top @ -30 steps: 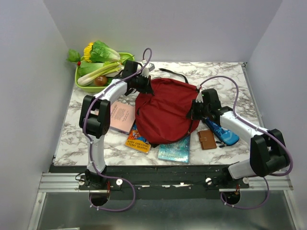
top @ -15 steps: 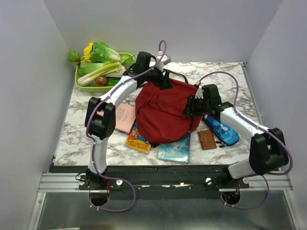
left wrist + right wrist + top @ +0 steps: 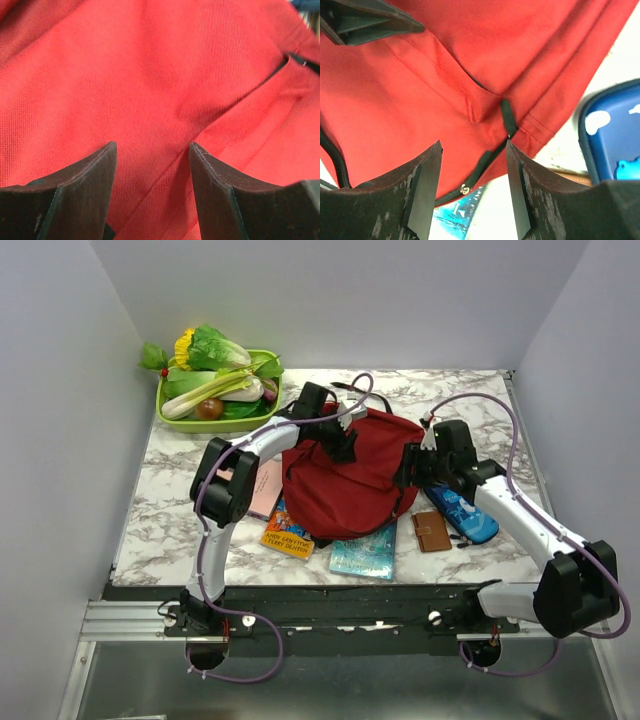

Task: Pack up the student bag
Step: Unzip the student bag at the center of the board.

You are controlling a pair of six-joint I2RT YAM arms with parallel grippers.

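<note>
Looking down from above, the student bag [image 3: 340, 490] sits slumped in the middle of the marble table [image 3: 480, 410]. It lies over the edges of an orange book [image 3: 288, 538] and a teal book [image 3: 363, 556], and a pink book [image 3: 256, 485] is just to its left. The left gripper [image 3: 343, 445] hangs over the bag's upper part and the right gripper [image 3: 405, 472] is at its right edge; from up here I can't make out either pair of jaws. A blue pencil case [image 3: 466, 516] and a brown wallet [image 3: 432, 531] lie beside the bag on the right, and a green tray [image 3: 190, 425] of vegetables stands in the far left corner. At the left wrist, the left gripper [image 3: 152, 146] has its jaws well parted with nothing clamped, and the bag's red fabric [image 3: 150, 65] fills everything beyond them. At the right wrist, the right gripper [image 3: 474, 144] is likewise spread and empty, poised over the bag [image 3: 420, 100] near its black zipper trim [image 3: 506, 115]. The pencil case [image 3: 615, 135] shows at the right.
</note>
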